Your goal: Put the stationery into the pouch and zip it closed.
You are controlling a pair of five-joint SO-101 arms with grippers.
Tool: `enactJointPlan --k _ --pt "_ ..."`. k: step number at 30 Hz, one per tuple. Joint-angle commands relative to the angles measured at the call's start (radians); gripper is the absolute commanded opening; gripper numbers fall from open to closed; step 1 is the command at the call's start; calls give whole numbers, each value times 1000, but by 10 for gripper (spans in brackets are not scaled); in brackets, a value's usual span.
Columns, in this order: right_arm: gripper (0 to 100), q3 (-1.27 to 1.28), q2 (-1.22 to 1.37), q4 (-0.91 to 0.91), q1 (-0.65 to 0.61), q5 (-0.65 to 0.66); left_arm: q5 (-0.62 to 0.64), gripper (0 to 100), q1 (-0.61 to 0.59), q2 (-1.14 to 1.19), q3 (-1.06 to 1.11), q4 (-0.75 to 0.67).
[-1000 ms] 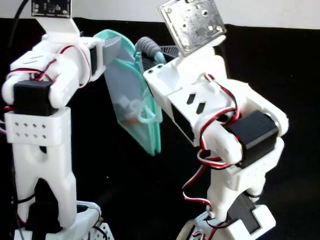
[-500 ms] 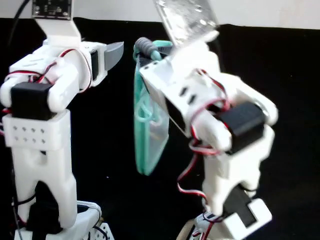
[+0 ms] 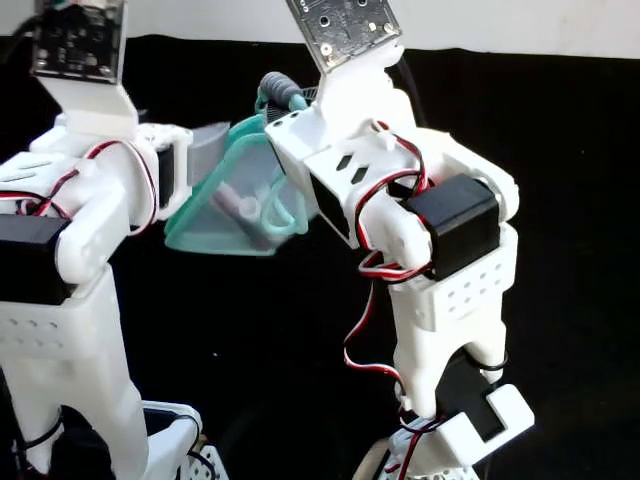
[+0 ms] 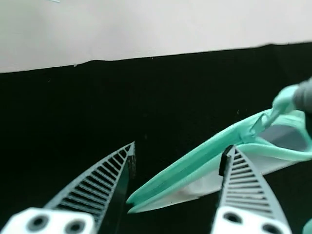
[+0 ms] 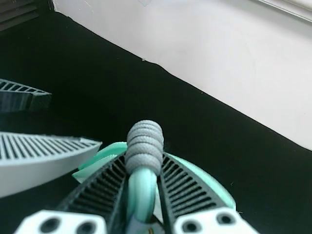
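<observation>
A teal mesh pouch [image 3: 225,215] hangs in the air between the two arms, tilted, with pale stationery [image 3: 245,208] visible inside it. My right gripper [image 5: 144,170] is shut on the pouch's teal loop, just below its grey ribbed pull [image 5: 144,144]; in the high view the pull [image 3: 280,88] sticks out above the white arm. My left gripper [image 4: 179,155] is open, and the pouch's teal edge [image 4: 195,163] runs between its fingers, close against one finger [image 4: 239,175]. From above, the left gripper [image 3: 215,150] sits at the pouch's upper corner.
Black cloth [image 3: 560,150] covers the table below the arms, and a white wall [image 4: 146,24] stands behind it. The left arm's grey fingers [image 5: 48,146] appear close beside the right gripper. The white arm bodies stand either side of the middle.
The left gripper let go of the pouch, which swung down from the right gripper. The pouch has since tilted up sideways and the left fingers are open around its edge.
</observation>
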Motion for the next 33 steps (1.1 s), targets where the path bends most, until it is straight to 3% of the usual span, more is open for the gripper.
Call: enactJointPlan --k 1,24,33 --pt "7 -28 -2 -53 7 -12 -51 292 -36 -19 -33 12" --pt "6 -39 147 -41 -59 -5 -302 291 -97 -22 153 15" --pt "6 -39 147 24 -61 -5 -482 291 -143 -15 147 9"
